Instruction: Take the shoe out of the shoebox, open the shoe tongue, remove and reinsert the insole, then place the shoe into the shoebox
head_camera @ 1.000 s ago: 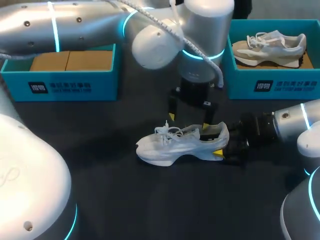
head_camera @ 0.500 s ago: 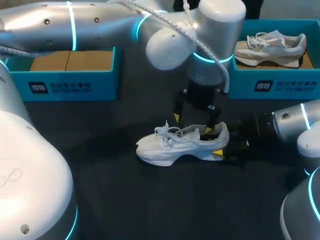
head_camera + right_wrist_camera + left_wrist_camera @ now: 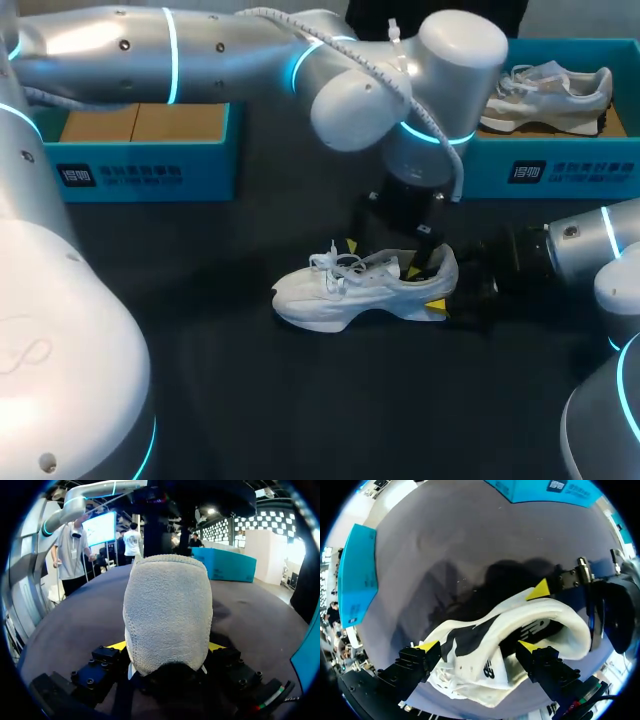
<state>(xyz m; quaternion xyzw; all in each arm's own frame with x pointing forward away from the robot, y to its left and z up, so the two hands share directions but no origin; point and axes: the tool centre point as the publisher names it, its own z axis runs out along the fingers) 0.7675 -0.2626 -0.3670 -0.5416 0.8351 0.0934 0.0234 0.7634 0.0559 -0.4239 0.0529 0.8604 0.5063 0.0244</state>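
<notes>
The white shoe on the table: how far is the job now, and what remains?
Done: the white shoe lies on the table, outside the blue box. In hand: the right claw grips its heel, and the left claw hangs open over the shoe's opening. Left: no insole shows outside the shoe, so removing it, reinserting it and boxing the shoe seem to remain.

A robotics lab: a silver left arm (image 3: 200, 45) and right arm (image 3: 585, 245) with glowing cyan rings meet over a dark counter (image 3: 300, 410), a white shoe (image 3: 350, 295) lying before a teal shoebox (image 3: 140, 170) far left and a second shoebox (image 3: 560, 170) far right.
</notes>
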